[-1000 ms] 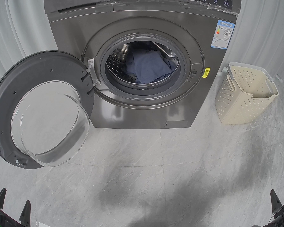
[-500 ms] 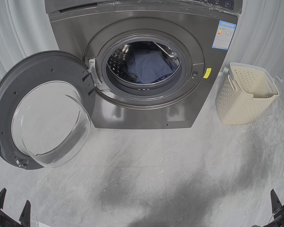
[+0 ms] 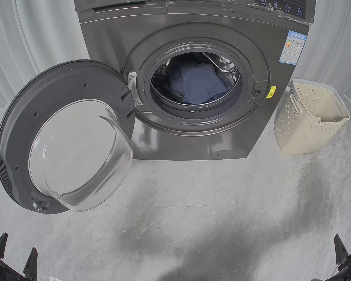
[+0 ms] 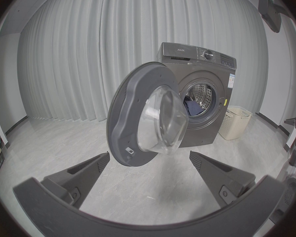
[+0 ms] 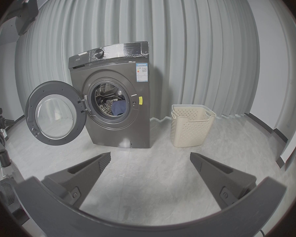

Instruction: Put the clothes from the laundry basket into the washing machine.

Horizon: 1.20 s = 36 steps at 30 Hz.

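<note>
We note left claw [image 4: 148,153] and right claw [image 5: 150,153] both spread wide, the open washing machine [image 3: 175,145] holding clothes [image 3: 199,83] well ahead of them.

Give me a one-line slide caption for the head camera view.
Grey washing machine with its door swung open, blue clothes in the drum, cream laundry basket on the floor beside it.

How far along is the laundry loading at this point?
Done, it seems: blue clothes lie inside the washing machine, and no clothes show in the laundry basket, though its bottom is hidden. In hand: nothing; the left end effector and right end effector are open and empty, well above the floor. Left: at most a check of the basket; the door stands open.
</note>
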Available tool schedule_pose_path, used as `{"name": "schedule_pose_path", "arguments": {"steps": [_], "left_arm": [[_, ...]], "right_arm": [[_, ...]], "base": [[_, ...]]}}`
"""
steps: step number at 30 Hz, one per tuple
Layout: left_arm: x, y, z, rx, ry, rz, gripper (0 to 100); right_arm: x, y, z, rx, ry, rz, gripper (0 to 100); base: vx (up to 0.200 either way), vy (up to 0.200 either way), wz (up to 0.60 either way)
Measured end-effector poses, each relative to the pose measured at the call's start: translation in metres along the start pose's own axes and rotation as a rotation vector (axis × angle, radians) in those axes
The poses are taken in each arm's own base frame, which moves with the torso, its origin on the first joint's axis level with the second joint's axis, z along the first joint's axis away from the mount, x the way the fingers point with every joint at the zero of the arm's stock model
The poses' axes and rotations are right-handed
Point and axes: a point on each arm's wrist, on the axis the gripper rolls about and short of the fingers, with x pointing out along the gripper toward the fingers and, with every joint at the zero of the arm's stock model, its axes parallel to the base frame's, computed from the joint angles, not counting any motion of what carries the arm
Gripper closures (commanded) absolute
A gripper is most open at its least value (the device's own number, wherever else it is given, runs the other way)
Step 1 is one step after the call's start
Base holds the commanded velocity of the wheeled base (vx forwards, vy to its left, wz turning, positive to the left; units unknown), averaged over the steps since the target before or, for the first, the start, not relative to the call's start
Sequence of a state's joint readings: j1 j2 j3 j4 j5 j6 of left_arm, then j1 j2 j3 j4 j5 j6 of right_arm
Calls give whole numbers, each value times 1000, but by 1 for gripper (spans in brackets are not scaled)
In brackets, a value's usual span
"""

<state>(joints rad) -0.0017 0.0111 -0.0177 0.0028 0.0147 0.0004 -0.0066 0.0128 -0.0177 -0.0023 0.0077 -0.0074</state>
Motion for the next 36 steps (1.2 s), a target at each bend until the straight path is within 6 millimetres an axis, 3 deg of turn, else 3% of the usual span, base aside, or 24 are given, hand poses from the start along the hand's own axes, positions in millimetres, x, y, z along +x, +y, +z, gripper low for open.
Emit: {"name": "schedule_pose_path", "arguments": {"steps": [7, 13, 36], "left_arm": [[0, 0, 0, -5, 0, -11, 0], [0, 0, 0, -20, 0, -7, 0], [0, 0, 0, -25, 2, -7, 0]], "right_arm": [[0, 0, 0, 0, 0, 0, 0], [0, 0, 0, 0, 0, 1, 0], [0, 0, 0, 0, 1, 0, 0]], "base": [[-171, 171, 0], [0, 0, 0], [0, 183, 0]]}}
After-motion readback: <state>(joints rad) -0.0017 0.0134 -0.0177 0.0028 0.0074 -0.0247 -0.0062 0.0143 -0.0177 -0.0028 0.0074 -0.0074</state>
